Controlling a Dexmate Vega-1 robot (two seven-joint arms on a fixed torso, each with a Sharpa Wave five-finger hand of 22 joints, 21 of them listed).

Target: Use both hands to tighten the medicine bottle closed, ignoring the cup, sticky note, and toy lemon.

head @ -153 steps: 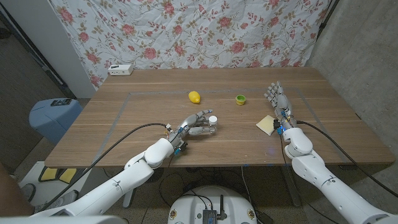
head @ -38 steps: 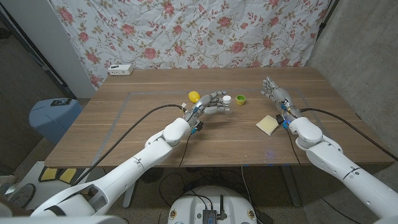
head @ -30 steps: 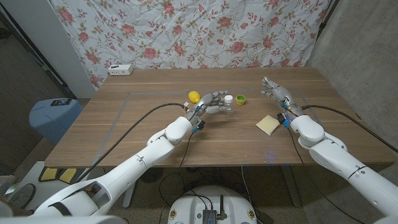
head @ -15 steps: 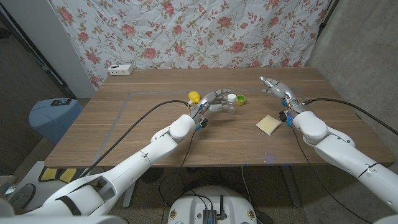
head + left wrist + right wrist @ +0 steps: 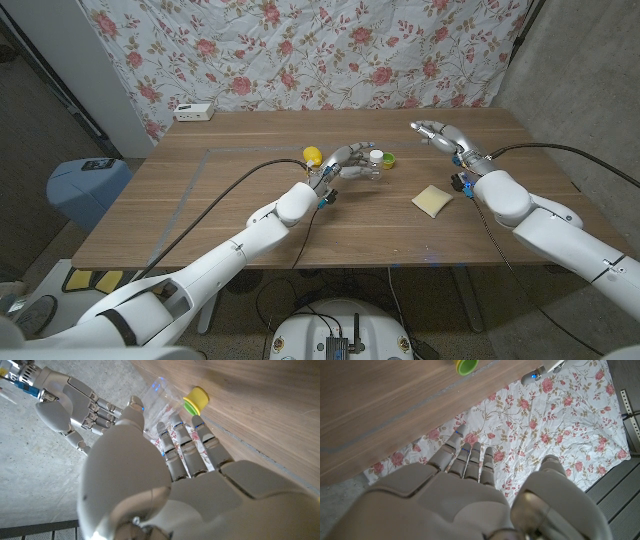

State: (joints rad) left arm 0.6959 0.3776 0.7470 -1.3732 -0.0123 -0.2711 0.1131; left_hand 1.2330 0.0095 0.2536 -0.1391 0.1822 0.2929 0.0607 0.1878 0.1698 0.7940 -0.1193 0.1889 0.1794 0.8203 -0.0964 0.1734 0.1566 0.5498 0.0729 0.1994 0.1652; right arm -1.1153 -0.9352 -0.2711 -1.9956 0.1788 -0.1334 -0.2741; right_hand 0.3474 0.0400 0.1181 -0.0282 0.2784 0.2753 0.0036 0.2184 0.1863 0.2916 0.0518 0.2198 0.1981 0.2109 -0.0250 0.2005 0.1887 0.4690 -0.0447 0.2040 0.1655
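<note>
Left hand (image 5: pixel 348 160) gripping the clear plastic medicine bottle (image 5: pixel 367 165) with white cap, raised over the table; right hand (image 5: pixel 437 133) nearby, fingers spread, empty.

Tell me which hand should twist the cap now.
The right hand, likely. The left hand already holds the bottle off the table with its white cap facing up, while the right hand hovers open and empty nearby.

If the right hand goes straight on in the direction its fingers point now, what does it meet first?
Probably the medicine bottle held up by the left hand. The right hand, open, points across toward it with only air between. Depth is unclear; it might pass slightly behind.
</note>
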